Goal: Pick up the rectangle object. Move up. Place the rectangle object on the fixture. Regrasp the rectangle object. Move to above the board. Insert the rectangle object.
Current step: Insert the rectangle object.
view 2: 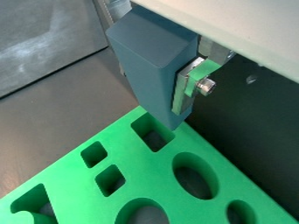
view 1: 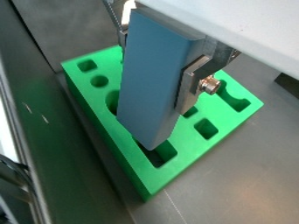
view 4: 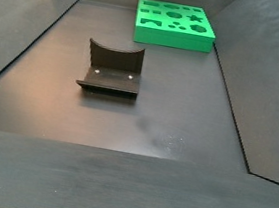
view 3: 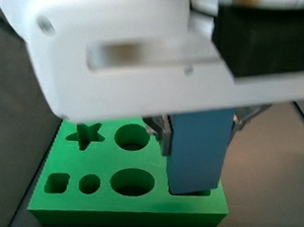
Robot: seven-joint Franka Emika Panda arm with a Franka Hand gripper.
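Note:
My gripper (view 1: 158, 70) is shut on the rectangle object (view 1: 152, 83), a light blue-grey block held upright between the silver fingers (view 1: 194, 83). The block's lower end hangs above a rectangular hole (view 1: 163, 156) near a corner of the green board (view 1: 105, 131). In another wrist view the block (view 2: 149, 66) stands over the same cut-out (view 2: 152, 131) of the board (view 2: 70, 188). A side view shows the block (view 3: 199, 149) upright above the board (view 3: 96, 185) under the gripper (view 3: 201, 124). The dark fixture (view 4: 112, 71) stands alone on the floor.
Dark sloping walls (view 4: 31, 46) enclose the work floor. In a side view the board (view 4: 174, 26) lies at the far end, and the block shows above it at the top edge. The white gripper body (view 3: 120, 54) fills the upper part of a side view.

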